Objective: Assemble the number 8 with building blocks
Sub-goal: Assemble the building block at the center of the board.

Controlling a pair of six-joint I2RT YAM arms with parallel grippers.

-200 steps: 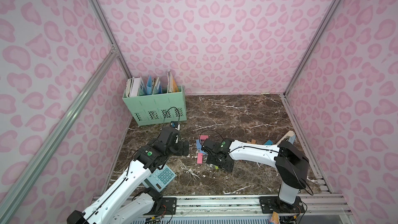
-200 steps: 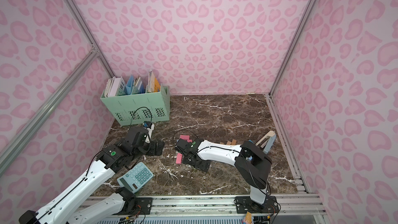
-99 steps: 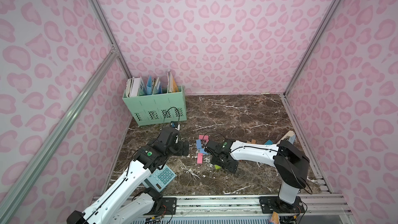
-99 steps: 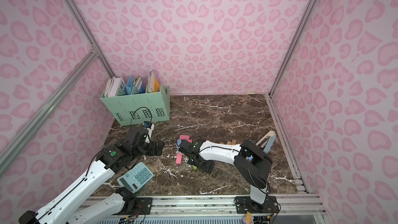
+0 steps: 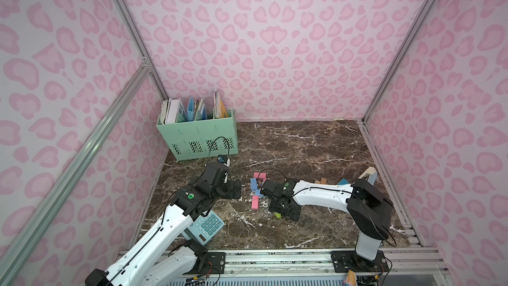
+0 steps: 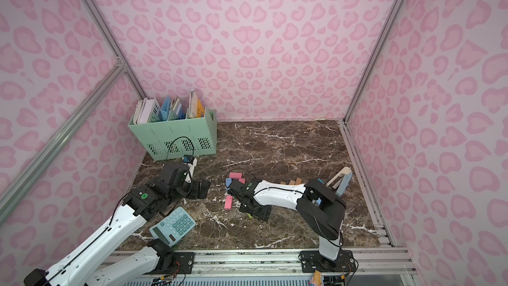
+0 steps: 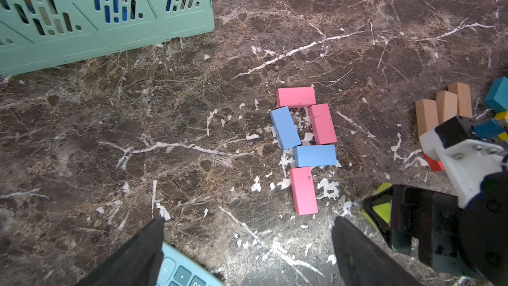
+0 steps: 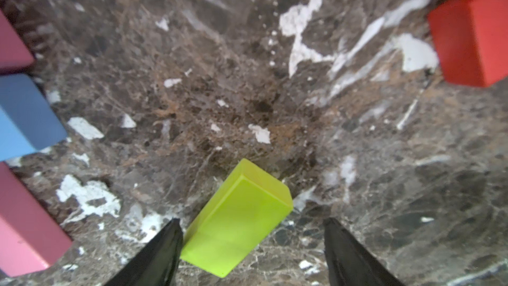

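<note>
The right claw (image 8: 252, 221) is held low over a green block (image 8: 236, 221) lying flat on the marble table (image 8: 247, 92). Its jaws are spread: one finger (image 8: 156, 257) touches the block's edge and the other stands clear. Just to the left, a loop is formed by two pink blocks (image 7: 295, 97) and two blue blocks (image 7: 285, 127), with a third pink block (image 7: 303, 190) laid on its near side. A red block (image 8: 470, 31) and wooden blocks (image 7: 445, 105) lie to the right. Left of the loop, the left claw (image 7: 248, 220) is spread wide with nothing in it, beside a calculator (image 7: 181, 272).
</note>
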